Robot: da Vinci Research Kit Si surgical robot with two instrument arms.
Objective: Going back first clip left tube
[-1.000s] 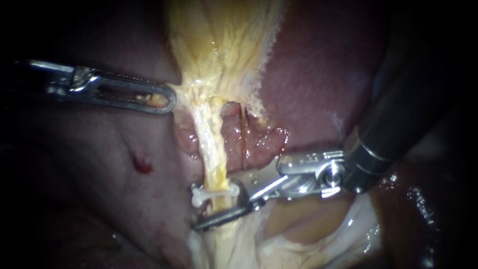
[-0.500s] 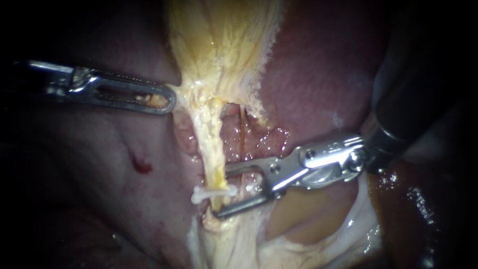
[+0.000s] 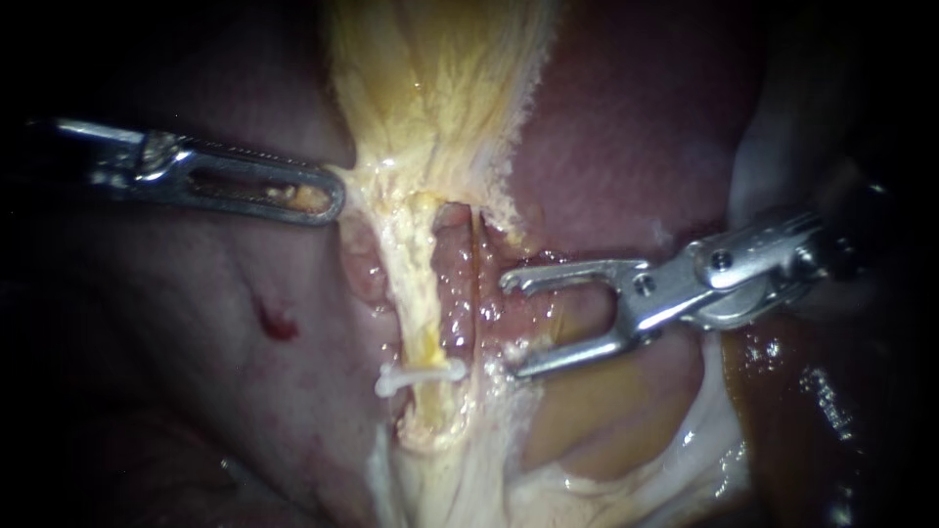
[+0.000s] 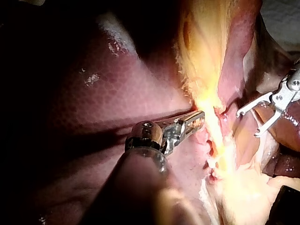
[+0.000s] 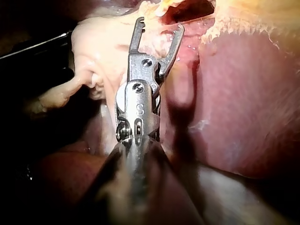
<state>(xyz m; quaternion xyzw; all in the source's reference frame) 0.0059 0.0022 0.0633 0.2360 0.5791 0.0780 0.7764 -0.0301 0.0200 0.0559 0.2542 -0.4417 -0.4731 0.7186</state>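
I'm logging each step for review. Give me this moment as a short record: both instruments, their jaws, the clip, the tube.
Left tube: pale yellow strand, clipped low down
Clip: white, across the left tube
Left instrument: jaws shut on the edge of the pale yellow tissue
Right instrument: jaws open, empty, beside the left tube, clear of the clip
Liver: dark red, behind the tube

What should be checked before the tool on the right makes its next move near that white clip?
1. The clip sits across the left tube: ok.
2. The right instrument has its end effector open and empty: ok.
3. It stands apart from clip and tube: ok.
4. The left instrument has its end effector shut on yellow tissue: ok.
5. The clip is fully latched: cannot tell.
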